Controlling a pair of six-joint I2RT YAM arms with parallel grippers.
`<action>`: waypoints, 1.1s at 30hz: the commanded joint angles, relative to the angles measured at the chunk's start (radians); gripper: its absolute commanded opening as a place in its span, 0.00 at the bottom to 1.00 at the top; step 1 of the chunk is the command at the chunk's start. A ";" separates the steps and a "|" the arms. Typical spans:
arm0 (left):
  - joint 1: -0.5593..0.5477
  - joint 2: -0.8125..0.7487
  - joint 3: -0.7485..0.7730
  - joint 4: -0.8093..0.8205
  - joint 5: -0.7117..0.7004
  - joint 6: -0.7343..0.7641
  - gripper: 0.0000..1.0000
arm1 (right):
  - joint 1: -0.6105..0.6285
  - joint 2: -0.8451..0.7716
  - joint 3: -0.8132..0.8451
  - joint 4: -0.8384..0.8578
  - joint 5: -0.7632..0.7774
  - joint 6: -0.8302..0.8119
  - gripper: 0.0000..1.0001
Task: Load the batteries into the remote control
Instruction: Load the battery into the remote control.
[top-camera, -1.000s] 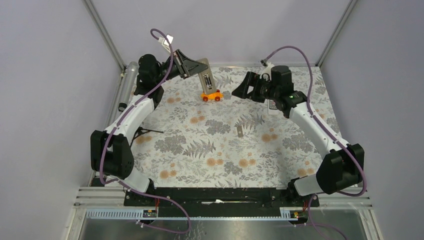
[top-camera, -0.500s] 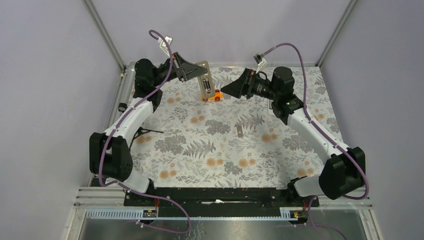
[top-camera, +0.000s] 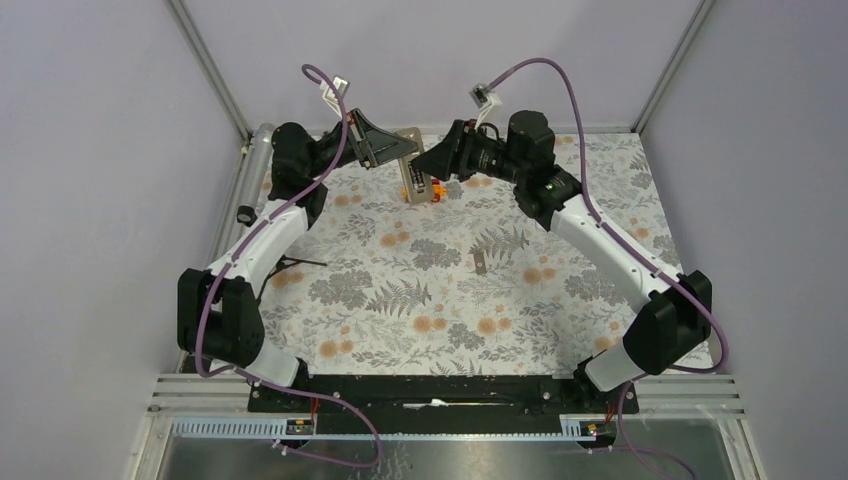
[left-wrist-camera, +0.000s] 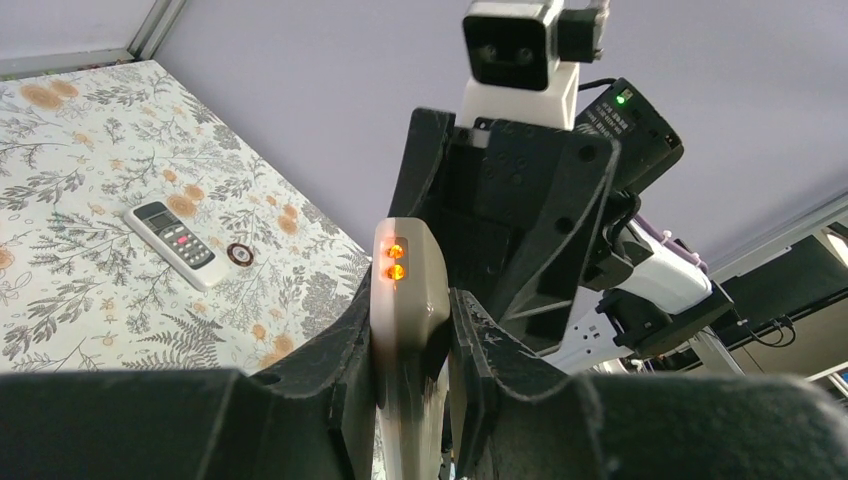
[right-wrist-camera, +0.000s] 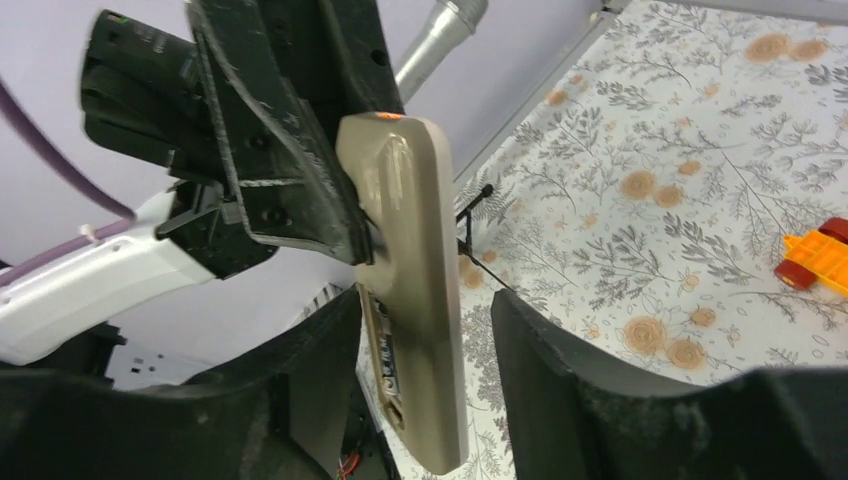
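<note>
The remote control (left-wrist-camera: 408, 290) hangs in the air at the back of the table, its grey-brown back (right-wrist-camera: 405, 220) showing. My left gripper (left-wrist-camera: 410, 330) is shut on one end of it. My right gripper (right-wrist-camera: 425, 340) stands round the other end, open, with a gap between the remote and the right finger (right-wrist-camera: 560, 360). From above, the two grippers (top-camera: 398, 150) (top-camera: 428, 160) meet at the remote (top-camera: 407, 133). An open slot shows on the remote's edge (right-wrist-camera: 385, 350). The batteries show in the slot.
An orange toy car (top-camera: 420, 190) sits on the flowered cloth just below the grippers. A white remote with a screen (left-wrist-camera: 170, 243) and a small black ring (left-wrist-camera: 238, 255) lie to the right. A small grey piece (top-camera: 481, 262) lies mid-table. A silver cylinder (top-camera: 255, 165) lies along the left edge.
My right gripper has swung left and up from over the table to the held remote, and its jaws have narrowed around it. The left gripper kept its hold, shifting slightly.
</note>
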 joint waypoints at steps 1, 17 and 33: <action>-0.002 -0.050 0.021 0.020 -0.026 0.016 0.00 | 0.020 0.003 0.061 -0.047 0.061 -0.077 0.53; -0.001 -0.030 0.073 -0.031 -0.037 -0.042 0.00 | 0.042 0.013 0.037 -0.066 0.046 -0.197 0.32; 0.027 -0.015 0.097 -0.142 -0.038 0.006 0.00 | 0.026 -0.010 0.128 -0.100 0.083 -0.089 0.93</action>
